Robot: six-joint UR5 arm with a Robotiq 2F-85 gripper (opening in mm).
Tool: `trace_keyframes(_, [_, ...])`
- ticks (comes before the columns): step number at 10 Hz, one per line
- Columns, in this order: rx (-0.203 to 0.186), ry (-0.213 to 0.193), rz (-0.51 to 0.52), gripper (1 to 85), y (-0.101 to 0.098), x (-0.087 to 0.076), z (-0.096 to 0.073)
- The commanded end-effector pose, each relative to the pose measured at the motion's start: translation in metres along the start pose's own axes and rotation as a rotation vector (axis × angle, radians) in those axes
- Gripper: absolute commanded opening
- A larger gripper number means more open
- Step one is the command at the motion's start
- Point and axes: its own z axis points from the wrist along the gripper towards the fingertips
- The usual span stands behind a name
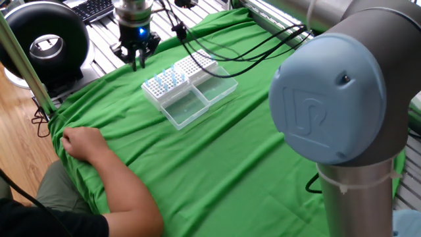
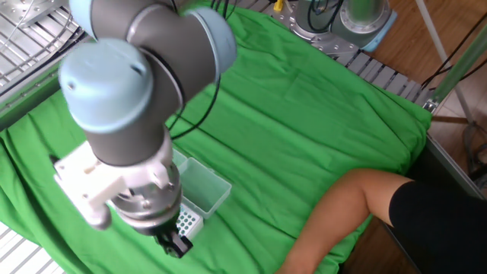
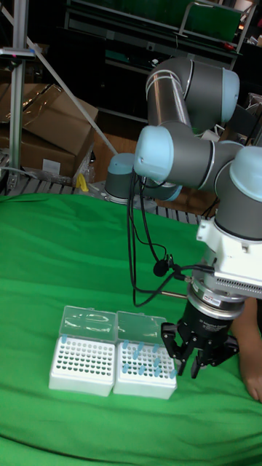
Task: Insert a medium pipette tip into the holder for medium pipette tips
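Observation:
Two white racks stand side by side on the green cloth, each with its clear lid folded open. The holder for medium pipette tips has a dense grid of small holes, and I see one blue tip in a corner of it. The other rack carries several blue tips. My gripper points down beside the blue-tip rack, on the side away from the holder. No pipette tip shows between its fingers. In the other fixed view the gripper and arm hide nearly all of both racks.
A person's hand rests on the cloth at its near edge, with the forearm reaching in. A black round device and a keyboard lie beyond the cloth. Cables trail across the cloth's far side.

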Motion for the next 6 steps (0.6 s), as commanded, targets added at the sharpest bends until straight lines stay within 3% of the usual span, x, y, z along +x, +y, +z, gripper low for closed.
trace_keyframes(1, [0.022,0.011,-0.017,25.0,-0.003,0.008,0.014])
trace_keyframes(3, [0.07,0.031,-0.041,27.3,-0.017,0.014,0.015])
trace_keyframes(6, [0.069,0.03,-0.025,27.7,-0.015,0.018,0.019])
